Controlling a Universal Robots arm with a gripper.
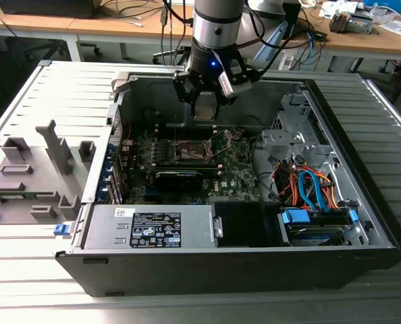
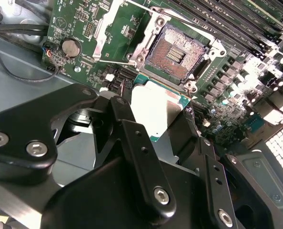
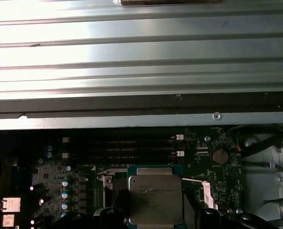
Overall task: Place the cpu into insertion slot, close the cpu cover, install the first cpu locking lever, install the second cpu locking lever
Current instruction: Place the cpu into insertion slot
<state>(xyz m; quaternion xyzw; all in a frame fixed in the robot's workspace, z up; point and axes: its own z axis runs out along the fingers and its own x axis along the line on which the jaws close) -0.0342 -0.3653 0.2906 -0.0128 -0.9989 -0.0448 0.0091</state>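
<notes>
Pinching the cpu (image 2: pixel 153 107) by two opposite edges, I am holding it flat between my black fingers (image 2: pixel 132 138), so my jaws are pressing together on the chip alone. In the second wrist view its pale metal top is catching the light, and a thin green rim is showing along its edges. The chip is hanging in the air just beside the insertion slot (image 2: pixel 177 52), not seated in it. The slot is lying bare, its silver rim framing a dark brownish centre. The cpu cover (image 2: pixel 102 33) is standing open off the slot, between it and the round coin battery (image 2: pixel 71 46). In the first wrist view the cpu is showing its silver-grey top, with the long memory slots (image 3: pixel 132 148) lying beyond it on the green motherboard (image 3: pixel 194 164).

In the exterior view my gripper (image 1: pixel 204 108) is hanging inside the open computer case (image 1: pixel 221 270). It is hovering over the motherboard's far half, near the insertion slot and apart from the board. The black graphics card (image 1: pixel 179 177) is lying just on the near side of the slot, and a grey power supply box (image 1: pixel 153 226) is sitting along the case's near wall. Orange and blue cables (image 1: pixel 308 189) are bunching toward the exterior view's right, well apart from me.
</notes>
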